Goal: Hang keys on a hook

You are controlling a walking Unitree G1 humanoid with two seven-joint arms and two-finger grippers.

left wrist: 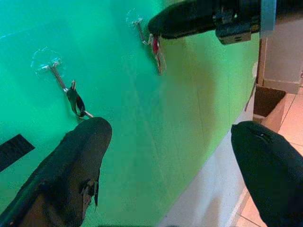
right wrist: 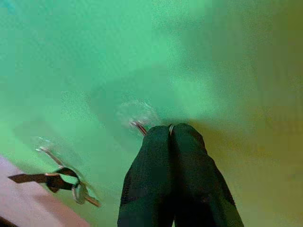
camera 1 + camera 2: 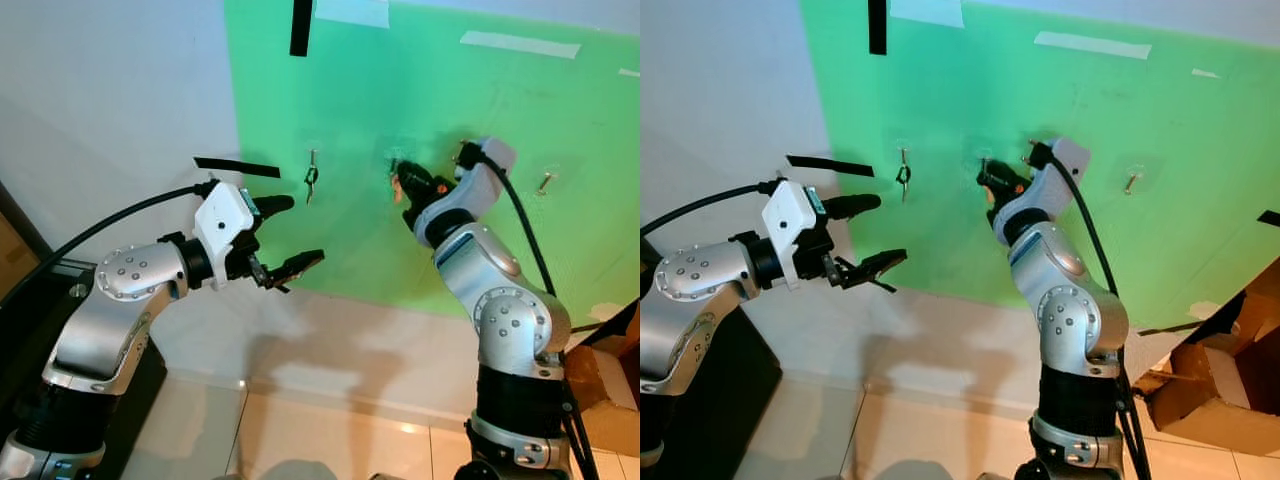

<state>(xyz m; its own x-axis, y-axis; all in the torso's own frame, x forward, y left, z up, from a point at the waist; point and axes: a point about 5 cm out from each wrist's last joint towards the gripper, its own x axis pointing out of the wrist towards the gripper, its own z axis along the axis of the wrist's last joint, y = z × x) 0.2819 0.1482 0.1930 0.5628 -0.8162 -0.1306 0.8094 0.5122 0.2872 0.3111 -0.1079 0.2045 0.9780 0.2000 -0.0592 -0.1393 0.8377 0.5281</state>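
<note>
1. Likely risk: keys (image 1: 156, 49) slipping off the middle hook (image 1: 140, 29) if let go before the ring seats fully; a sideways nudge might also loosen the hook on the green board (image 3: 420, 230).
2. Right gripper (image 3: 399, 181) raised to the board, fingers pressed together on the keys at the hook; forearm angled up.
3. Left gripper (image 3: 288, 236) hovering spread wide, empty, near another hook (image 3: 312, 156) already holding a dark key set (image 3: 311, 180).

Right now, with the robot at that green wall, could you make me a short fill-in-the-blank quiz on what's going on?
1. The hooks are fixed to a ____ board.
2. The right claw is pinched ____ at the middle hook.
3. The left claw hangs ____, holding nothing.
4. A dark key already hangs on the hook to the robot's ____.

Missing: green; shut; open; left
</note>
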